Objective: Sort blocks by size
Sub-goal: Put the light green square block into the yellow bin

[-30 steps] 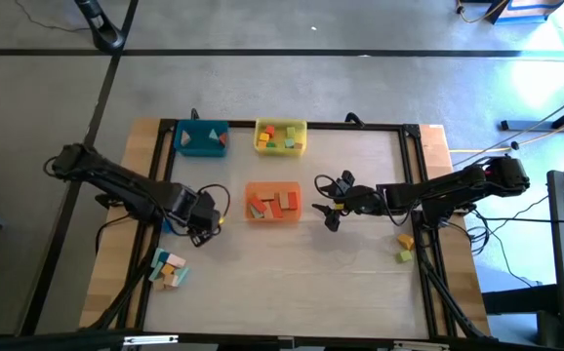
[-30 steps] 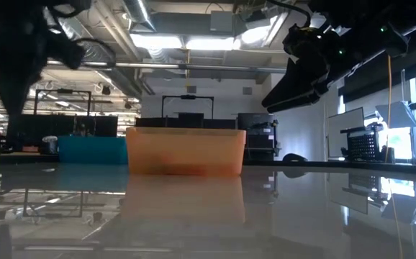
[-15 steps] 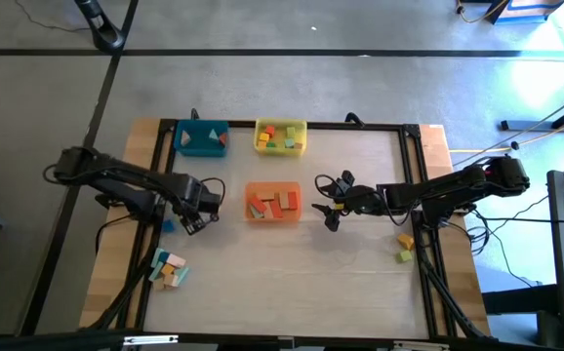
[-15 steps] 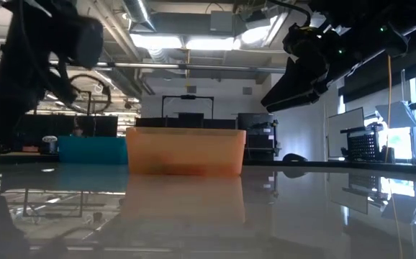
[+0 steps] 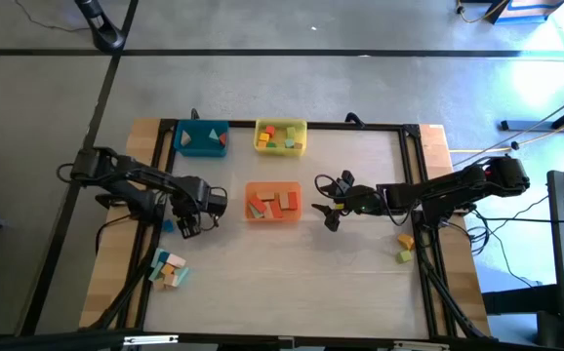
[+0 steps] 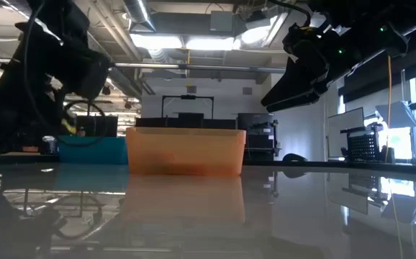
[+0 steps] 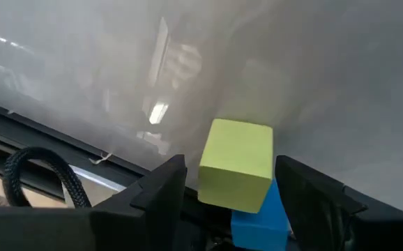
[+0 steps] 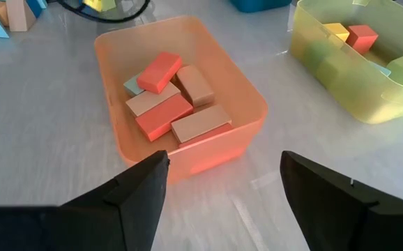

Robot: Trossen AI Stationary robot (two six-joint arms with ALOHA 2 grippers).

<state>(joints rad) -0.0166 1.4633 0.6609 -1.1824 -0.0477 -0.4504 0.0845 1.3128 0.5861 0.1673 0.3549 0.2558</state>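
My left gripper (image 7: 232, 183) hangs open, pointing steeply down at the table's left side (image 5: 186, 224). Its fingers stand on either side of a light green cube (image 7: 236, 162) without touching it. A blue block (image 7: 261, 213) lies right beside the cube, and both rest on the table. My right gripper (image 5: 329, 210) waits open above the table, just right of the orange tray (image 5: 273, 202). That tray holds red and natural wood blocks (image 8: 170, 94).
A blue tray (image 5: 201, 138) and a yellow tray (image 5: 280, 137) with blocks stand at the far edge. A heap of loose blocks (image 5: 168, 269) lies near the left front. Two small blocks (image 5: 404, 249) lie by the right frame rail. The black frame rail (image 7: 41, 139) runs close to the green cube.
My left gripper has come down toward the table and drawn in toward the left edge, over the green cube and blue block. It has rolled about its own axis on the way and stayed open.
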